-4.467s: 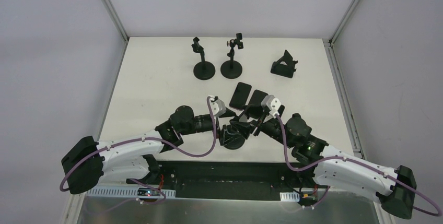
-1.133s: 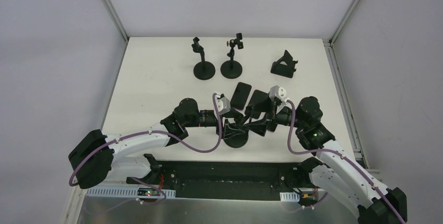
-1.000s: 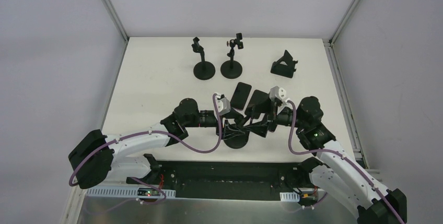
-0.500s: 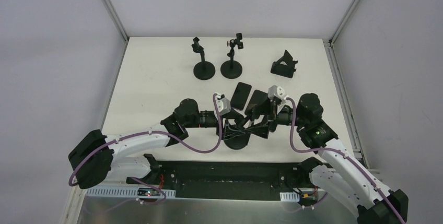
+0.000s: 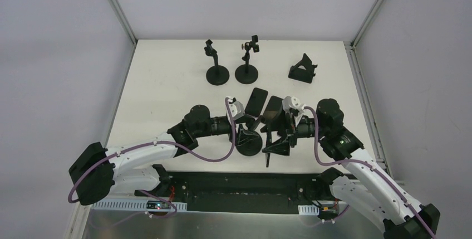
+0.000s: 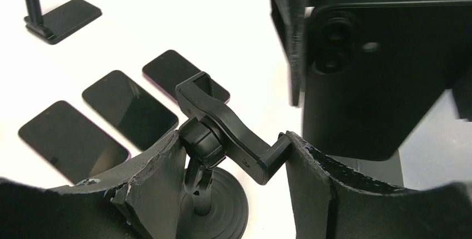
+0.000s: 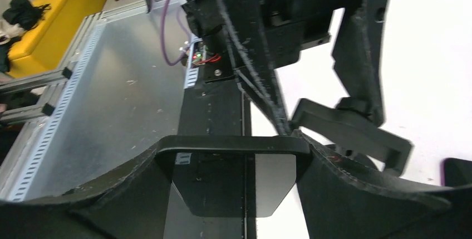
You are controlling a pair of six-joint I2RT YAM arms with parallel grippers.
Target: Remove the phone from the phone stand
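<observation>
On the white table [image 5: 167, 83], the left gripper [image 6: 232, 138] is closed narrowly on the phone stand [image 5: 247, 140], its fingers pressed against the empty cradle [image 6: 245, 144]. The right gripper [image 7: 232, 145] clamps the black phone [image 6: 378, 83] across its width (camera lenses facing the left wrist). The phone hangs roughly upright just beside the cradle's right end, apart from it, so the right arm alone looks placed to carry it clear.
</observation>
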